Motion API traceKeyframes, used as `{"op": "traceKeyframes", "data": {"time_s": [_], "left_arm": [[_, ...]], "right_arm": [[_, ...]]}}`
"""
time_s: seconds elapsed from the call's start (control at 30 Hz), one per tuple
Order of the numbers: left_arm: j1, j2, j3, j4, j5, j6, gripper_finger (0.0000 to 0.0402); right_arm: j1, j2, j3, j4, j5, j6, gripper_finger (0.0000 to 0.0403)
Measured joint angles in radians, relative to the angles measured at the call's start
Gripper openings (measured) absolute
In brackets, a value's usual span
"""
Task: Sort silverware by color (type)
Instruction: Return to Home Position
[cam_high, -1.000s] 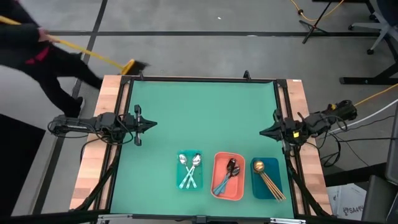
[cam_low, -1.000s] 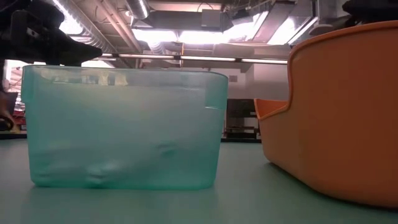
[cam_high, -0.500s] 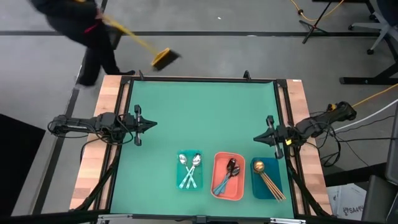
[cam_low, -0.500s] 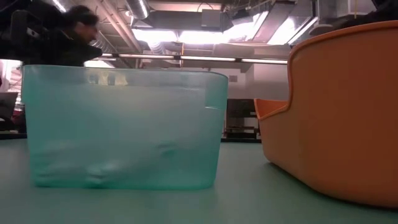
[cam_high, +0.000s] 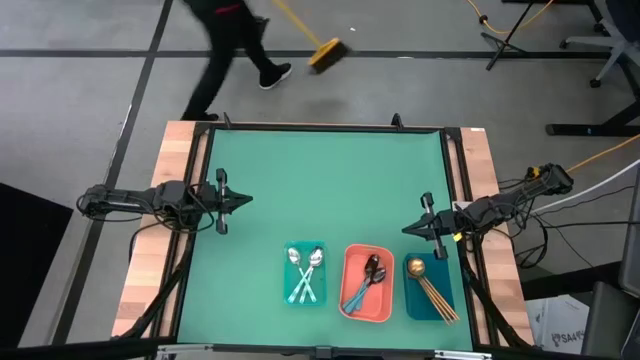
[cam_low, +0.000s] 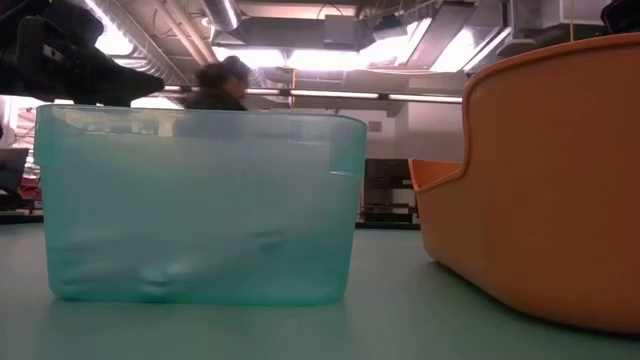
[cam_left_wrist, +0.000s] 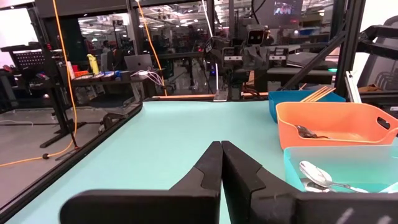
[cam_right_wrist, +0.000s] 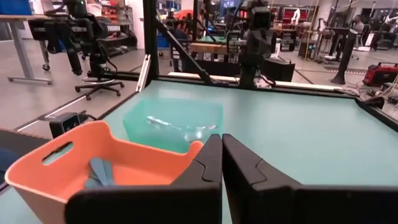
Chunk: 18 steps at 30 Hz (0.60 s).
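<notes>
Three trays stand in a row near the table's front edge. The teal tray (cam_high: 290, 290) holds silver spoons (cam_high: 306, 262) with light handles. The coral tray (cam_high: 350, 300) holds dark spoons (cam_high: 371, 270) with bluish handles. The dark blue tray (cam_high: 412, 300) holds gold spoons (cam_high: 418, 268) with brown handles. My left gripper (cam_high: 248, 198) is shut and empty at the table's left side, pointing level across the mat. My right gripper (cam_high: 405, 230) is shut and empty at the right side, just beyond the blue tray's far end.
The green mat (cam_high: 330, 180) lies bare between the two arms and the far edge. A person (cam_high: 235, 30) with a yellow broom (cam_high: 327, 50) walks on the floor beyond the far edge. Wooden strips (cam_high: 150, 240) and black rails flank the mat.
My right gripper, still shut, has sunk and gone toward the table's near edge, closer to the blue tray. The person with the broom has walked rightward along the far side. The trays and spoons have stayed put.
</notes>
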Motion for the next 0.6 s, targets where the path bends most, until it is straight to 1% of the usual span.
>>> {"op": "traceKeyframes", "data": {"time_s": [0.1,0.23,0.47,0.6], "left_arm": [[0.000,0.000,0.000,0.000,0.000,0.000,0.0000],[0.000,0.000,0.000,0.000,0.000,0.000,0.0000],[0.000,0.000,0.000,0.000,0.000,0.000,0.0000],[0.000,0.000,0.000,0.000,0.000,0.000,0.0000]], "right_arm": [[-0.026,0.000,-0.017,0.013,-0.001,-0.001,0.0001],[-0.111,0.000,-0.035,0.021,-0.018,-0.001,0.0001],[-0.295,0.000,-0.042,0.021,-0.212,-0.001,0.0001],[-0.373,0.000,-0.042,0.013,-0.283,-0.001,0.0001]]}}
